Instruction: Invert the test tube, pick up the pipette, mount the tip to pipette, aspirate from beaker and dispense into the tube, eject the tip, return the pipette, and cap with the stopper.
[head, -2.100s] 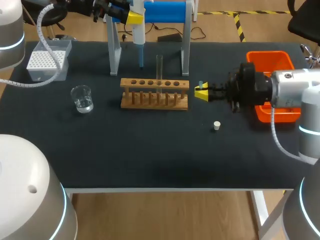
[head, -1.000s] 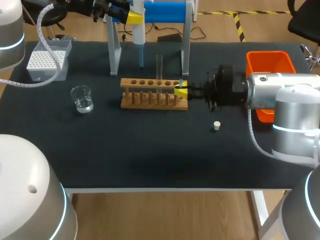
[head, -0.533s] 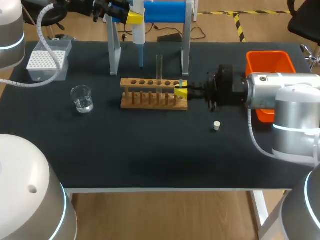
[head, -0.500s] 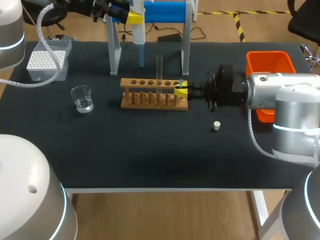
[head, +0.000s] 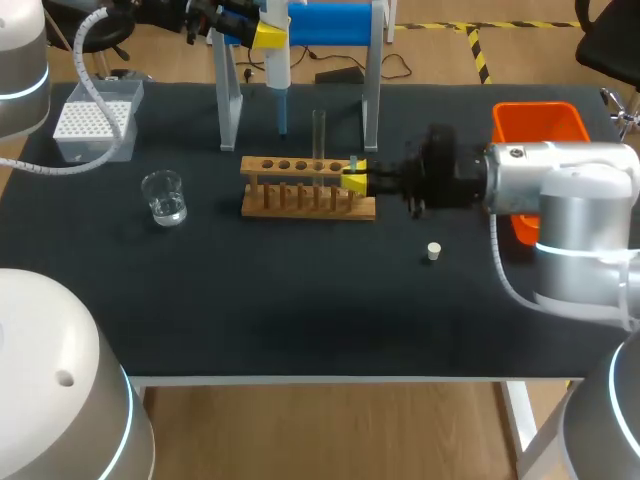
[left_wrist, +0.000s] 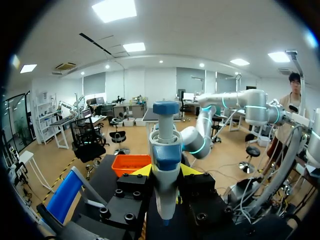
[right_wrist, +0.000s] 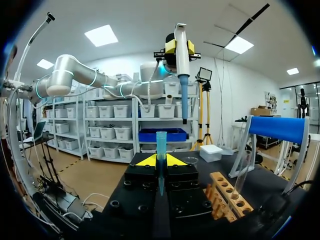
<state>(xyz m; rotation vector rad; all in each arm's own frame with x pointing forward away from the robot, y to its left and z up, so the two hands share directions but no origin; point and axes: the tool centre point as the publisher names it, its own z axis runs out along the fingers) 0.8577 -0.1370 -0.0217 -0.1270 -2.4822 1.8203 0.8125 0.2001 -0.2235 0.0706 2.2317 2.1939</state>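
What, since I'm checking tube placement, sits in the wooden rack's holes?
One clear test tube stands upright in one hole; the other visible holes look empty. The right hand, holding a blue tip, covers the rightmost hole of the rack.

"What is the table like?"
"A black top (head: 300, 310) on a white frame, standing on a wood-plank floor (head: 330, 430) with a strip of yellow-and-black tape (head: 478, 50)."
"And the room around it?"
"White walls and a white ceiling with bright square light panels (left_wrist: 116, 9). There is shelving (right_wrist: 107, 135) full of white bins, and black office chairs (left_wrist: 87, 150)."
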